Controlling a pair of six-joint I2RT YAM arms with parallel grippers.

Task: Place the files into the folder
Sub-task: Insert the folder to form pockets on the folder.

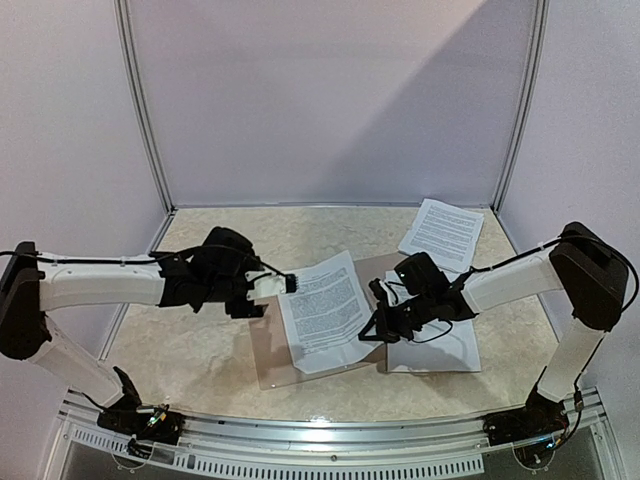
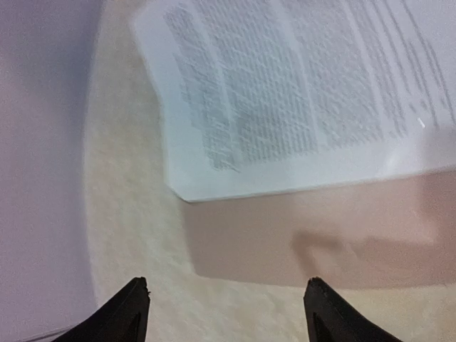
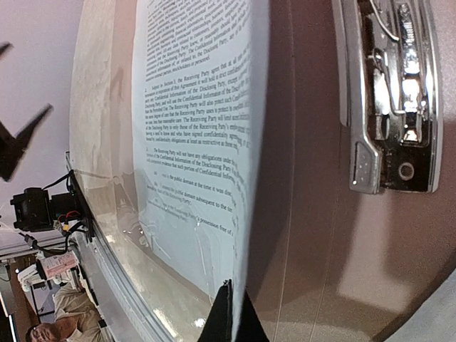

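The folder (image 1: 372, 266) lies open in mid-table, its clear cover spread toward the left and its tan inside carrying a metal clip (image 3: 388, 100). One printed sheet of the files (image 1: 325, 310) rests over it, its right edge lifted. My right gripper (image 3: 235, 317) is shut on that edge, seen at the sheet's right side (image 1: 380, 322) from above. My left gripper (image 1: 291, 283) hovers open by the sheet's upper left corner. In its wrist view the left gripper (image 2: 228, 313) has nothing between its fingers. The sheet (image 2: 285, 92) and the tan folder (image 2: 320, 235) lie beyond.
Another printed sheet (image 1: 442, 232) lies at the back right near the wall. More paper (image 1: 440, 348) sits under the right arm. Booth walls close in the table at the back and sides. A metal rail (image 1: 330, 440) runs along the near edge.
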